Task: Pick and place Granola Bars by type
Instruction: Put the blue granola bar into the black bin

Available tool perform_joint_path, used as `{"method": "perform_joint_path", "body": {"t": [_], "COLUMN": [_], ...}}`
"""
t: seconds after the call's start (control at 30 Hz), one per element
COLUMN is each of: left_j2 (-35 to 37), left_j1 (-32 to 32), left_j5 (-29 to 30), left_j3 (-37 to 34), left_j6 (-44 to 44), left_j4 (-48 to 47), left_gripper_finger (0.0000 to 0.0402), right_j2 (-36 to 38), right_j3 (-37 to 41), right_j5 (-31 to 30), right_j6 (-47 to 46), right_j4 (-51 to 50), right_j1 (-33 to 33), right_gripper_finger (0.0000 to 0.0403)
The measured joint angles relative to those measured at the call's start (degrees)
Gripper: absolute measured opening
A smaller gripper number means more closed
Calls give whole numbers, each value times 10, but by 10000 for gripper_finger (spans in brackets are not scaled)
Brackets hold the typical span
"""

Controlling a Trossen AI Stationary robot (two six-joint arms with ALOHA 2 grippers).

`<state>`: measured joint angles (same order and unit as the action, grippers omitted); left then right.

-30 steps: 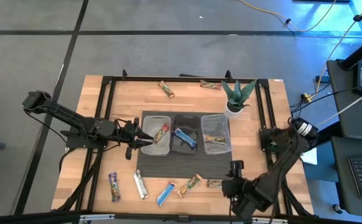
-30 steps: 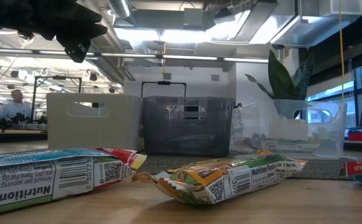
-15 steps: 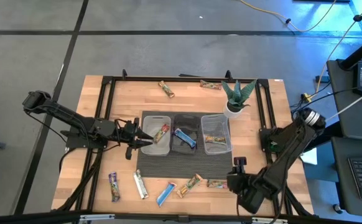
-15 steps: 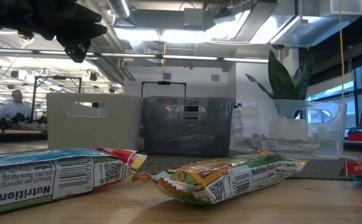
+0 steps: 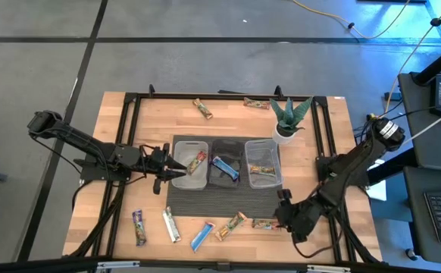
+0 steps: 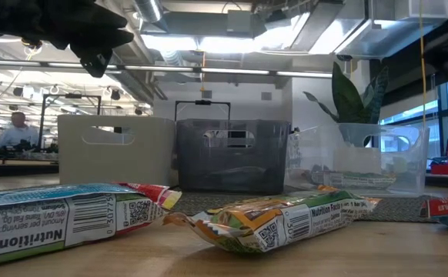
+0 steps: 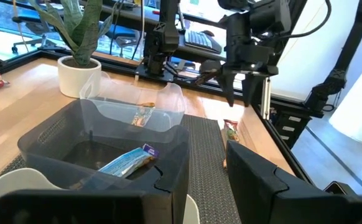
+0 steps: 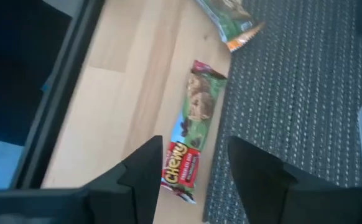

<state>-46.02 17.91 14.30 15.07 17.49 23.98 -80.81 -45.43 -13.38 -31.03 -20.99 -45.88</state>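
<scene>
Several granola bars lie flat along the table's near edge: purple point(image 5: 138, 227), silver point(image 5: 172, 225), blue point(image 5: 201, 236), tan point(image 5: 232, 225) and a green-and-red one point(image 5: 264, 224). Two more lie by the far edge point(image 5: 202, 108) point(image 5: 256, 103). Others lie inside the three bins point(image 5: 190, 182). My right gripper point(image 5: 279, 216) hangs open, tipped down, just above the green-and-red bar point(image 8: 193, 130), which shows between its fingers. My left gripper point(image 5: 176, 168) stands open and level at the left bin's left rim, with nothing between its fingers point(image 7: 203, 168).
A dark ribbed mat point(image 5: 220, 199) lies under the bins. A potted plant point(image 5: 289, 117) stands at the far right behind the right bin. Black frame rails point(image 5: 126, 144) run along the table's left and right sides. Another bar's end point(image 8: 231, 22) lies just beyond the green-and-red one.
My right gripper has sunk a little and turned, and now points steeply down. Its arm now shows at the low view's upper right. The bars have not moved.
</scene>
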Motion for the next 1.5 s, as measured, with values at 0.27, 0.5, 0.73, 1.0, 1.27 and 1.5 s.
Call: {"method": "perform_joint_path", "body": {"t": [0.27, 0.5, 0.73, 1.0, 1.27, 1.5], "left_j2": [0, 0, 0, 0, 0, 0], "left_j1": [-1, -1, -1, 1, -9, -2], "left_j5": [1, 15, 11, 10, 12, 11], "left_j3": [0, 0, 0, 0, 0, 4], "left_j6": [18, 18, 14, 71, 72, 25], "left_j4": [2, 2, 2, 2, 19, 81], "left_gripper_finger": [105, 168, 241, 248, 251, 251], "right_j2": [0, 0, 0, 0, 0, 0], "right_j3": [7, 7, 7, 7, 7, 7], "right_j5": [-3, -5, -30, -39, -39, -40], "right_j6": [6, 19, 18, 18, 13, 18], "right_j4": [5, 7, 7, 6, 6, 5], "right_j1": [11, 12, 12, 12, 12, 12], "right_gripper_finger": [184, 184, 184, 184, 184, 184]}}
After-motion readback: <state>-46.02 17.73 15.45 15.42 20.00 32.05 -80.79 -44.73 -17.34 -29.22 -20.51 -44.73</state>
